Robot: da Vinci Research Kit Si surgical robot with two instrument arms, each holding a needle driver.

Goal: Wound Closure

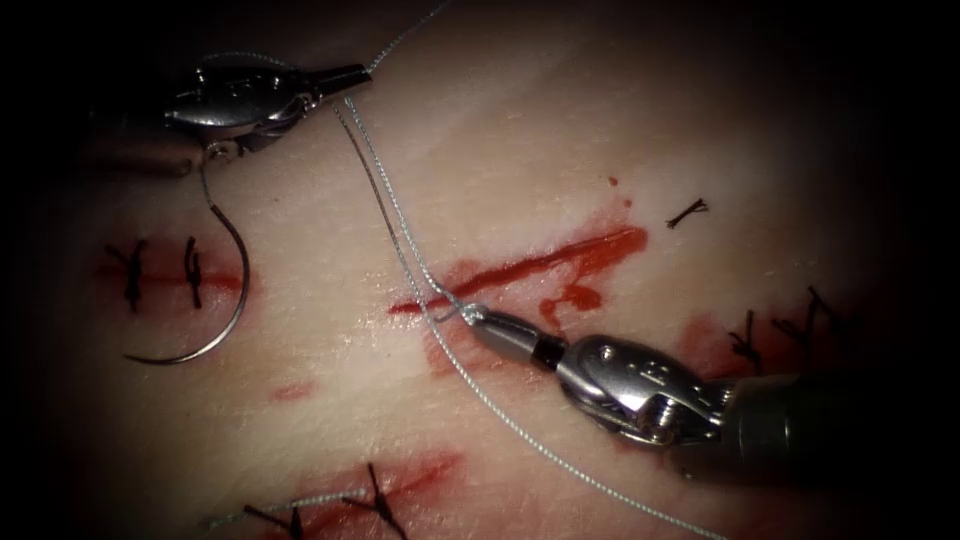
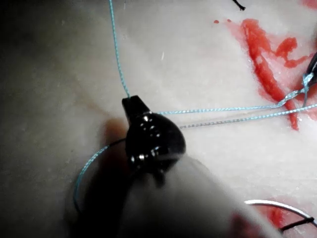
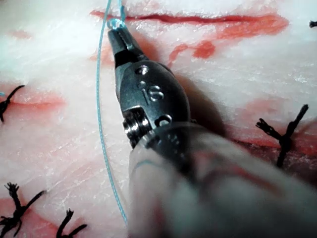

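Observation:
The left tool (image 1: 352, 74) is at the upper left, its jaws shut on the pale thread (image 1: 395, 215). Two strands run from there down to a knot at the left end of the red cut (image 1: 545, 262). The right tool (image 1: 476, 316) comes in from the lower right, jaws shut on the thread at that knot. The curved needle (image 1: 236, 300) hangs below the left tool's wrist, left of the cut. Neither tool holds it, and its tip lies free over the tissue. In the left wrist view the left tool (image 2: 133, 105) holds taut strands (image 2: 223, 110). In the right wrist view the right tool (image 3: 116, 29) ends just short of the cut (image 3: 198, 20).
Older cuts closed with dark stitches lie at the left (image 1: 160, 272), at the right (image 1: 780, 330) and at the lower edge (image 1: 335, 508). A short cut end of dark thread (image 1: 687, 212) lies right of the cut. A free strand (image 1: 590, 478) trails to the lower right.

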